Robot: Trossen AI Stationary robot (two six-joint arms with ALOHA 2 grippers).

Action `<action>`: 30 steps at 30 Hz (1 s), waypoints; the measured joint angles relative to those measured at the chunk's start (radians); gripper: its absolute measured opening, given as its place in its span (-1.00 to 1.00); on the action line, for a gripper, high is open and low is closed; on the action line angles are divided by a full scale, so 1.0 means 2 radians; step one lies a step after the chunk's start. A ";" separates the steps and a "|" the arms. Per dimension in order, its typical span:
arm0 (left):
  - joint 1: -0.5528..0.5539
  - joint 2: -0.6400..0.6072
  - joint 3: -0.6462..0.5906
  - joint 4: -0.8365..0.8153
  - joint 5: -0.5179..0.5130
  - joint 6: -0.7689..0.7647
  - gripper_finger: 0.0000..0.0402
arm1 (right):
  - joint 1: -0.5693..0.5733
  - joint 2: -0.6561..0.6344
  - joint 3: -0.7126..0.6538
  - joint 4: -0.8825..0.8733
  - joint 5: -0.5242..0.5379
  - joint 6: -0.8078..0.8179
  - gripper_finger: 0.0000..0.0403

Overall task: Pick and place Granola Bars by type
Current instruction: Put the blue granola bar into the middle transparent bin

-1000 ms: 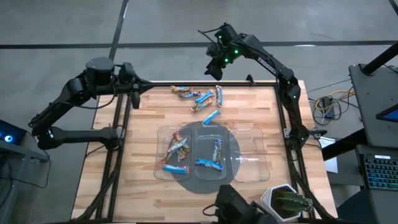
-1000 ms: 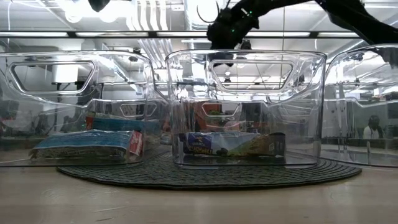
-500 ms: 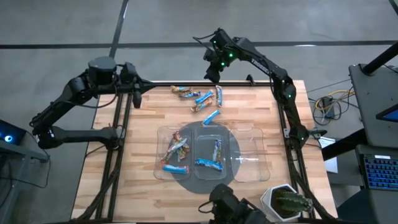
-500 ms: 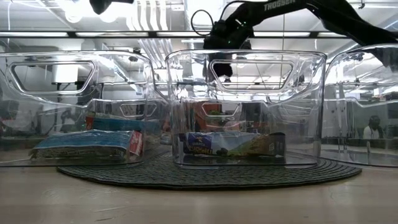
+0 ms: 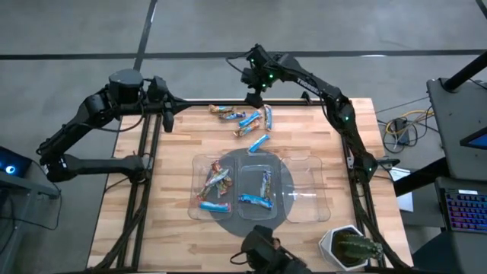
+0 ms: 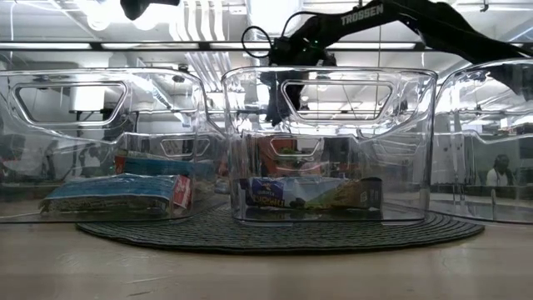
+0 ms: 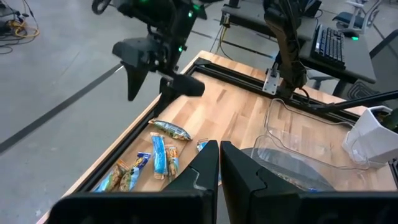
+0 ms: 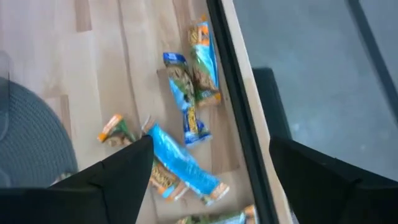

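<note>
Right gripper (image 5: 252, 97) fingers spread wide, empty, above table's (image 5: 175, 221) far edge over loose Granola Bars (image 5: 245, 119). More bars in trays (image 5: 304, 164) at table's middle. Left gripper (image 5: 165, 120) closed, far-left corner.

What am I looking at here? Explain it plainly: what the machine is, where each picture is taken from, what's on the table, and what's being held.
Two dark robot arms work at a wooden table. The high view looks straight down, the low view looks level across the tabletop, and each wrist view rides on an arm. Loose granola bars lie near the table's far edge. Others sit in two of the three clear trays on a round mat. The right gripper hovers over the loose bars, fingers open, holding nothing. The left gripper waits near the far left corner, fingers shut on nothing.
</note>
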 joint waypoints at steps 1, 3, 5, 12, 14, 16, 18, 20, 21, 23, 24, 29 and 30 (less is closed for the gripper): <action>0.000 0.000 0.000 0.000 0.000 0.000 -1.00 | 0.002 0.004 0.000 0.003 0.000 -0.006 0.54; 0.000 0.001 0.000 0.000 0.000 0.000 -1.00 | 0.006 0.014 0.000 0.002 0.000 -0.016 0.53; 0.000 0.001 0.000 -0.001 0.000 0.000 -1.00 | 0.010 0.025 0.000 0.002 0.000 -0.016 0.52; 0.000 0.001 0.000 -0.002 0.000 0.000 -1.00 | 0.021 0.058 0.000 0.005 -0.013 -0.018 0.46; 0.000 0.001 0.000 -0.002 0.000 -0.001 -1.00 | 0.023 0.066 0.000 0.009 -0.016 -0.020 0.44; 0.001 0.001 0.000 -0.002 0.000 -0.001 -1.00 | 0.024 0.074 0.000 0.009 -0.017 -0.025 0.42; 0.001 0.001 0.000 -0.002 0.000 -0.001 -1.00 | 0.024 0.082 0.000 0.011 -0.017 -0.027 0.40; 0.001 0.001 0.000 -0.002 -0.001 -0.002 -1.00 | 0.024 0.090 0.000 0.016 -0.017 -0.027 0.39; 0.001 0.001 0.000 -0.002 -0.003 -0.002 -1.00 | 0.023 0.093 0.000 0.022 -0.016 -0.027 0.38; 0.001 0.001 0.000 -0.002 -0.004 -0.002 -1.00 | 0.023 0.098 0.000 0.039 -0.015 -0.027 0.37; 0.001 0.001 -0.001 -0.002 -0.004 -0.002 -1.00 | 0.024 0.099 0.000 0.047 -0.015 -0.027 0.36; 0.001 0.001 -0.006 -0.002 -0.006 -0.010 -1.00 | 0.024 0.103 0.000 0.072 -0.015 -0.027 0.36; 0.001 0.001 -0.007 -0.002 -0.006 -0.010 -1.00 | 0.024 0.104 -0.001 0.074 -0.015 -0.027 0.36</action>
